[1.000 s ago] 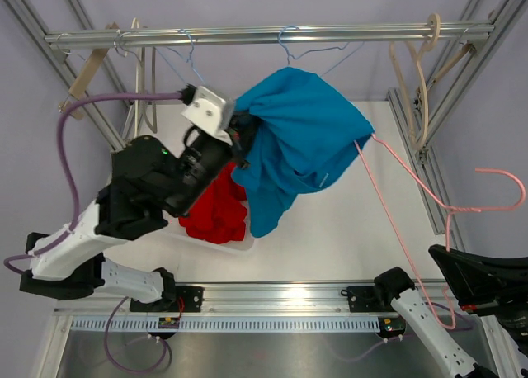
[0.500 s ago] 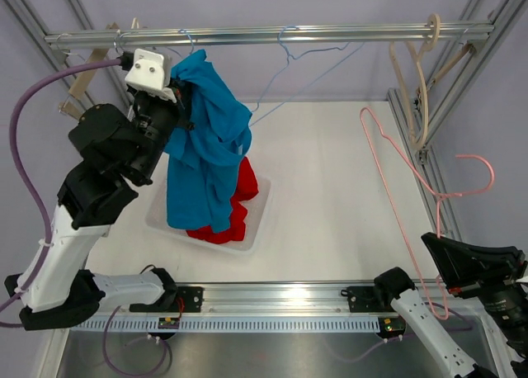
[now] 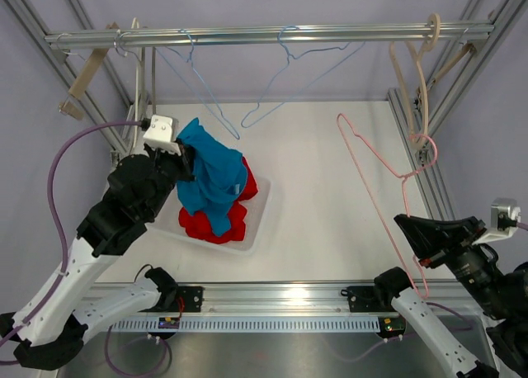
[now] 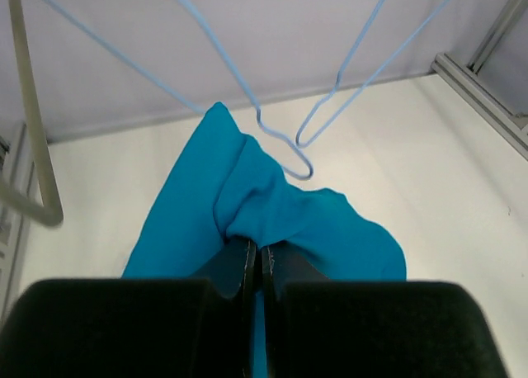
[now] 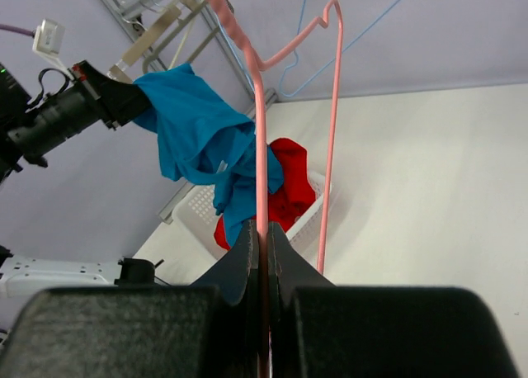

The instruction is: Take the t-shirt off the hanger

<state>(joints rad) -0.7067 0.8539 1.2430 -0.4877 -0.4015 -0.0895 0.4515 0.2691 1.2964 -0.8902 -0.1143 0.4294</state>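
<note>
Pale lilac walls close round a matte white table (image 3: pixel 346 188), with a ribbed aluminium rail (image 3: pixel 330 35) across the far side.

My left gripper (image 4: pixel 257 250) has its black fingers pressed together on a fold of the blue t-shirt (image 3: pixel 210 176). The shirt is soft, smooth knit, bunched into a crumpled cone. Its long axis runs downward from my pinch, and the loose end hangs over the left part of the table. Under it sits a white plastic basket (image 3: pixel 262 205) with perforated walls, heaped with rumpled red cloth (image 3: pixel 233 223). From the right wrist view, I cannot tell whether the shirt's lowest fold touches the red cloth or hangs just above it.

My right gripper (image 5: pixel 262 238) is clamped shut on the pink hanger (image 3: pixel 375 176), well apart from the shirt. It is thin, glossy wire with a wavy shoulder, and it carries no cloth. Its length points away from my fingers, up and towards the far side, and its hook end curls near the right frame post.

Two thin blue wire hangers (image 4: pixel 309 170) dangle bare from the rail, just beyond the shirt. Thicker cream hangers (image 3: pixel 421 89) hang at the rail's right end, close to the pink hook. A purple cable loops off my left wrist.
</note>
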